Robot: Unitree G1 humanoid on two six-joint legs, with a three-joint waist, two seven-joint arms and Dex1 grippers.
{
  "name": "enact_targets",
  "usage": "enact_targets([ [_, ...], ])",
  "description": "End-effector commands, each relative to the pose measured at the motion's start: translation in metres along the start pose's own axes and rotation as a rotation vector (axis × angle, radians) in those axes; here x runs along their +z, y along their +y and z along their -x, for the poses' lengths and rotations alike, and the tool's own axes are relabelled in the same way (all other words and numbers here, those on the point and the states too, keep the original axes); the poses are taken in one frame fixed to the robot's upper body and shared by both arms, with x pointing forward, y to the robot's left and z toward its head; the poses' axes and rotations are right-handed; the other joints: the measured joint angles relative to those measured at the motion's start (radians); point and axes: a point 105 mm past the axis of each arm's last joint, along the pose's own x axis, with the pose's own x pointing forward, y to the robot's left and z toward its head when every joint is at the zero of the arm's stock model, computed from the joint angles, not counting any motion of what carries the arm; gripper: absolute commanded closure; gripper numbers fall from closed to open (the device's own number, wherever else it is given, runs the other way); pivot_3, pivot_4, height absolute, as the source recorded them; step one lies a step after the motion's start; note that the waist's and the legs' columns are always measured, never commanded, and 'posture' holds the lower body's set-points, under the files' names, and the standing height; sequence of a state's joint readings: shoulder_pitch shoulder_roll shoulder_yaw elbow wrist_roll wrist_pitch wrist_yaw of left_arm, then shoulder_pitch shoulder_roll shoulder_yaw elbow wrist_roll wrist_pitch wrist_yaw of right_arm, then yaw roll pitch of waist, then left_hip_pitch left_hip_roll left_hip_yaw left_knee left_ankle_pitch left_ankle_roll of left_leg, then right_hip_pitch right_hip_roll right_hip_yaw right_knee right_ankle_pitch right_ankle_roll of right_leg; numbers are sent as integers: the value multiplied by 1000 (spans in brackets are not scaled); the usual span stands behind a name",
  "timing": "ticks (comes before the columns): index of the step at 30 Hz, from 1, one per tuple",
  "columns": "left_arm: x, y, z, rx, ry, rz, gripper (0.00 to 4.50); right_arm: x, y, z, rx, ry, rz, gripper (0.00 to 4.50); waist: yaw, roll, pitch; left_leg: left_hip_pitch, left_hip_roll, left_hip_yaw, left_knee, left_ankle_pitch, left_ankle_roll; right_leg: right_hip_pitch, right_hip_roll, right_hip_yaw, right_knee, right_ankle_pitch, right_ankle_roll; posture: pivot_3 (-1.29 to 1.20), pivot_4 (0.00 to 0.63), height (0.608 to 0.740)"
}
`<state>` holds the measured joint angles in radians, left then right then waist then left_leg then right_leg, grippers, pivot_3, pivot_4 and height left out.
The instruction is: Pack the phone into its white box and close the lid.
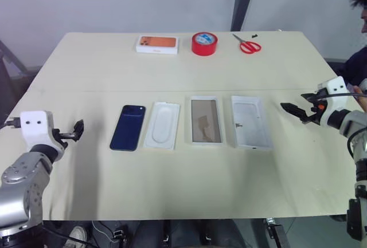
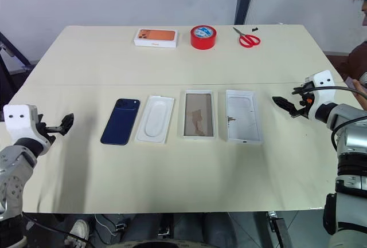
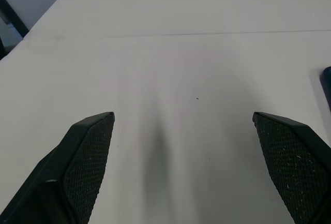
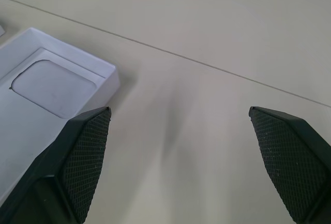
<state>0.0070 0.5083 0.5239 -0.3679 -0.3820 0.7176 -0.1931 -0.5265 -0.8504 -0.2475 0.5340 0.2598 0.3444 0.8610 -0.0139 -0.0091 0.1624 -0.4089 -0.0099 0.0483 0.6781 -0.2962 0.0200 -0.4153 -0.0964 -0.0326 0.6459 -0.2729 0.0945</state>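
No step of the packing is yet begun, to judge by how the things lie. On the table (image 1: 172, 185) a row of four items is set out side by side. At the left end the phone (image 1: 128, 127) lies flat, back up, its camera cluster at the far corner. Just beside it on the right a white moulded insert (image 1: 162, 125) is seen, then a white tray with a brownish panel (image 1: 205, 121), and at the right end the white box (image 1: 250, 122), shallow and open. Which of the white pieces serves as the lid cannot be told for certain.

The left gripper (image 1: 78, 129) is held over bare table, to the left of the phone and apart from it, its fingers (image 3: 88, 157) spread wide with nothing between them. The right gripper (image 1: 293, 110) is held to the right of the white box, near it but not touching, likewise spread wide and empty; a corner of the box is seen past its left finger in the right wrist view.

Along the far edge a box pictured with an orange phone (image 1: 157, 44), a red tape roll (image 1: 204, 43) and red scissors (image 1: 247, 44) are laid, well apart from the row.

Next, a reach of the left gripper toward the phone seems called for. The phone is thin and glossy and lies flush on the table, so a grip across its long edges would be needed, and slipping could be a risk.
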Motion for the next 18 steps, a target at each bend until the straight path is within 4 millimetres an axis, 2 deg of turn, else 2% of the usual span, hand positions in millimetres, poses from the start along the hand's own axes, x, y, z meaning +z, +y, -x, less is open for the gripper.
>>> enact_targets([
  [1,13,-2,3,8,-50,-19,0,26,-6,2,-10,-55,56,29,-1,0,0,0,0,0,0,0,0,0,0,0,0,0,0,0,150,719],
  [7,15,-7,4,3,-61,-7,0,37,4,-6,35,-78,80,29,3,0,0,0,0,0,0,0,0,0,0,0,0,0,0,0,150,719],
  [10,17,-15,5,-27,-68,-6,0,44,17,-11,83,-96,99,29,2,0,0,0,0,0,0,0,0,1,0,0,0,0,0,0,150,719],
  [14,23,-37,4,-138,-81,-11,0,56,53,-19,198,-127,141,29,1,0,0,0,0,0,0,0,0,0,0,0,0,0,0,0,150,719],
  [18,37,-93,1,-354,-108,15,0,71,110,-20,366,-177,195,29,5,0,0,0,0,0,1,0,0,0,0,0,0,0,0,0,150,719],
])
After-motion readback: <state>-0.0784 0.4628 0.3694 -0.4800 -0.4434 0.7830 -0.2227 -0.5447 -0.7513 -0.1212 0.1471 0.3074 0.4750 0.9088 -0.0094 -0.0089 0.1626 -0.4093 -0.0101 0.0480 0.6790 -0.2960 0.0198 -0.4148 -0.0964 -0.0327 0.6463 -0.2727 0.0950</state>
